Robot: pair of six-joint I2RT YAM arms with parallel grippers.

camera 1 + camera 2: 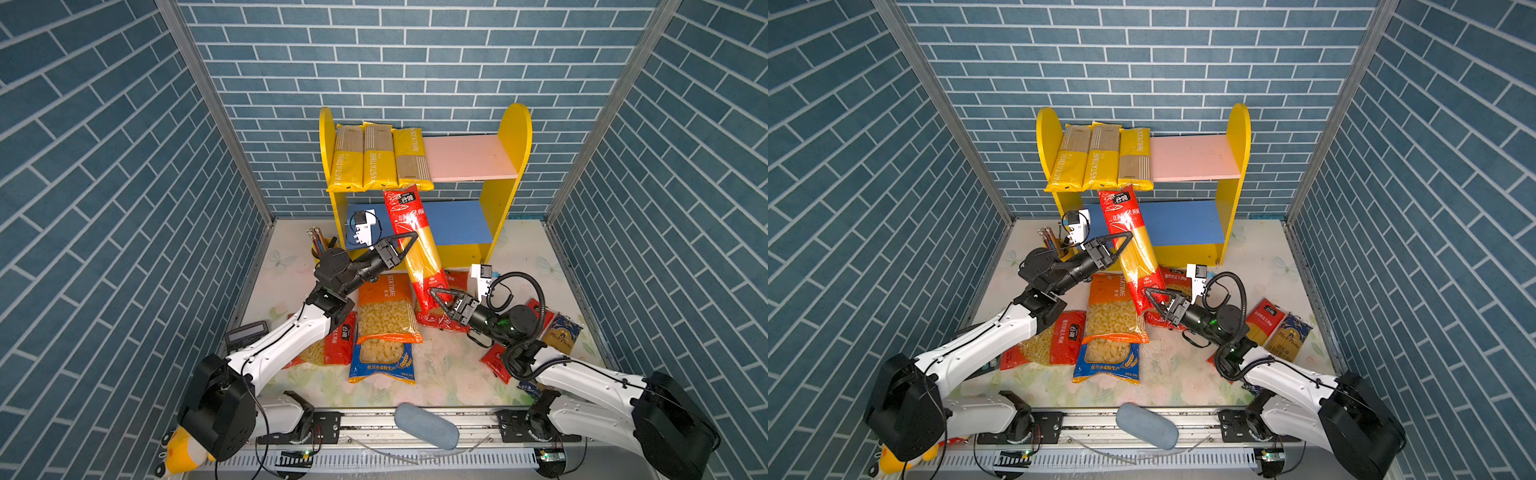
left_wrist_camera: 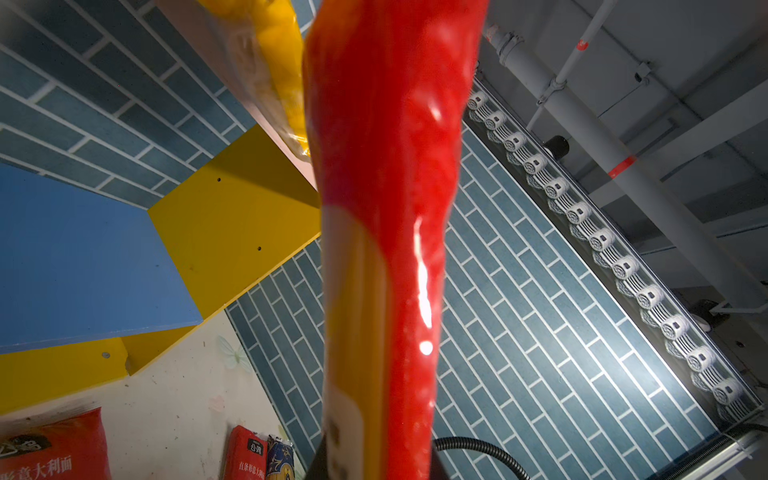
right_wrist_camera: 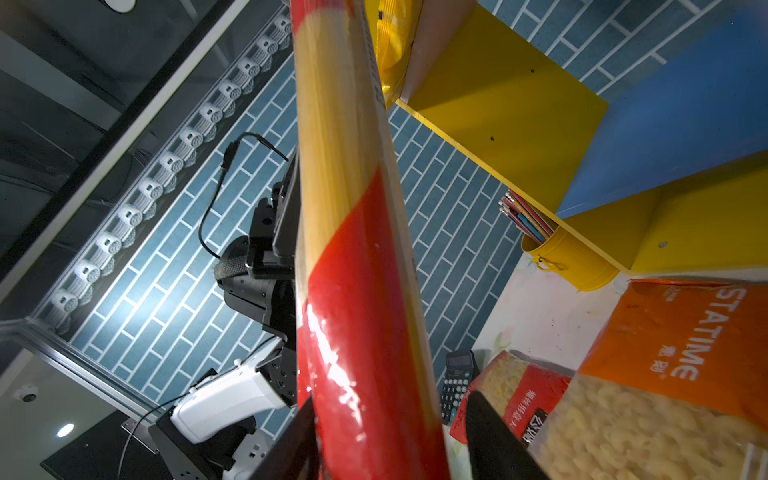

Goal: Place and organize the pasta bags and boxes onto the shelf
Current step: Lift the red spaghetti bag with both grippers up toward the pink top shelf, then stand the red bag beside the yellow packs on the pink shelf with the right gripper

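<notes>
In both top views the red spaghetti pack (image 1: 409,216) leans toward 11 o'clock, its top just under the front edge of the pink board (image 1: 469,160) of the shelf (image 1: 513,137). The left hand (image 1: 410,244) clamps its middle to hold it. The right hand (image 1: 439,302) seems loose around the bottom, steadying.

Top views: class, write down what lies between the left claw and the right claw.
The red spaghetti pack: its tilted middle stretch runs from the left claw down to the right claw. Both top views show it.
</notes>
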